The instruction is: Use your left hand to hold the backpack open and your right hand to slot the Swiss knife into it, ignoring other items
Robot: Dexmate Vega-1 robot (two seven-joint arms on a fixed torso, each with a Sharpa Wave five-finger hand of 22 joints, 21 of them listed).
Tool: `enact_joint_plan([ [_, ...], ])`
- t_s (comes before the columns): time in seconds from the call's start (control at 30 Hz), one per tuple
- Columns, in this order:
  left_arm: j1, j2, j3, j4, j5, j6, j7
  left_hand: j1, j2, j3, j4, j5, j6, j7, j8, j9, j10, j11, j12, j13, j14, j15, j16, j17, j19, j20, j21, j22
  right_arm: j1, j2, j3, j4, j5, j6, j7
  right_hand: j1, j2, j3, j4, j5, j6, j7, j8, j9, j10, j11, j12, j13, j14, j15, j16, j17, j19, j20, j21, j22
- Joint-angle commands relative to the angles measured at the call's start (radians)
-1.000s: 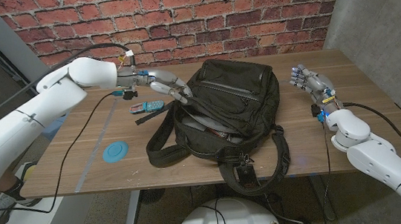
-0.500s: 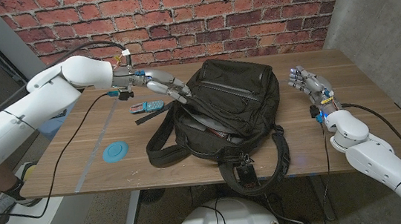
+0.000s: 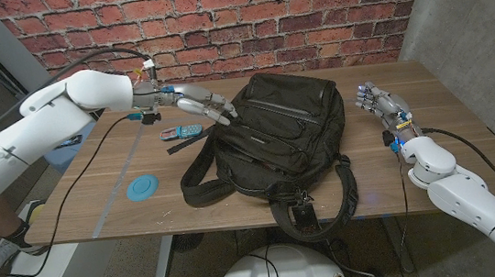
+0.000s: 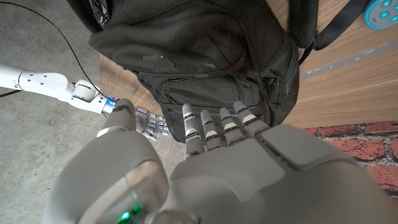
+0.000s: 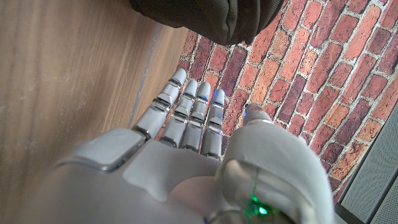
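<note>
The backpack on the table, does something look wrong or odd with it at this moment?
Yes. The backpack lies with its top flap closed, and the left hand hovers beside it holding nothing, so it is not held open.

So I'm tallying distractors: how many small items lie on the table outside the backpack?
2: a blue disc left of the backpack, and a toy phone under the left hand. Others may be hidden.
</note>
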Motion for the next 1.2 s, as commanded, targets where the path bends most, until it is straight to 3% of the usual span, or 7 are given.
enact_joint_plan([
  [0.03,0.03,0.032,-0.033,-0.04,-0.021,0.018,0.016,-0.019,-0.004,-0.012,0.003,0.007,-0.016,0.002,-0.017,0.005,-0.027,0.013,-0.02,-0.01,-0.034,0.013,0.002,-0.014,-0.014,0.002,-0.004,0.002,0.002,-0.006,-0.002,-0.002,0.008,-0.014,0.002,0.0,-0.007,0.01,0.001,0.005,-0.005,0.002,0.007,0.003,0.002,0.001,-0.003,0.002,-0.006,-0.04,-0.005,0.0,0.002,0.003,0.01,0.004],
  [0.27,0.078,0.054,-0.069,-0.061,-0.033,0.019,0.075,-0.037,0.002,-0.023,0.004,0.012,-0.052,0.005,-0.056,0.006,-0.075,0.038,-0.063,-0.038,-0.113,0.039,-0.002,-0.053,-0.042,0.008,-0.016,-0.003,0.009,-0.005,-0.007,0.007,0.01,-0.015,0.007,-0.001,-0.007,0.012,-0.001,0.005,-0.005,0.001,0.007,0.002,0.003,0.001,-0.004,0.003,-0.006,-0.038,-0.005,-0.001,0.003,0.002,0.01,0.003],
  [0.47,0.162,0.067,-0.119,-0.073,-0.038,0.012,0.196,-0.082,0.066,-0.017,0.041,0.007,-0.101,0.013,-0.097,0.007,-0.113,0.064,-0.1,-0.069,-0.157,0.058,0.006,-0.082,-0.069,0.029,-0.027,-0.008,0.015,-0.008,-0.01,0.011,0.014,-0.019,0.012,-0.002,-0.006,0.014,-0.004,0.006,-0.005,0.002,0.008,0.002,0.002,0.0,-0.006,0.004,-0.007,-0.039,-0.004,0.0,0.002,0.003,0.01,0.003],
  [0.7,0.25,0.064,-0.164,-0.083,-0.063,0.022,0.313,-0.093,0.095,-0.01,0.054,0.005,-0.104,0.016,-0.104,0.007,-0.107,0.069,-0.104,-0.077,-0.157,0.063,0.01,-0.088,-0.068,0.031,-0.026,-0.009,0.019,-0.014,-0.01,0.012,0.019,-0.024,0.02,-0.002,-0.006,0.016,-0.006,0.006,-0.006,0.002,0.008,0.001,0.0,0.0,-0.008,0.004,-0.009,-0.039,-0.004,0.001,0.002,0.003,0.009,0.003],
  [1.2,0.359,0.038,-0.228,-0.1,-0.103,0.029,0.46,-0.095,0.124,0.008,0.055,0.003,-0.108,0.019,-0.12,0.006,-0.075,0.07,-0.103,-0.095,-0.128,0.064,0.021,-0.107,-0.049,0.03,-0.018,-0.011,0.027,-0.015,-0.014,0.033,0.029,-0.013,0.043,-0.003,-0.004,0.021,-0.011,0.006,-0.007,0.001,0.009,0.0,0.0,-0.002,-0.011,0.005,-0.012,-0.04,-0.004,0.001,-0.001,0.002,0.009,0.003],
])
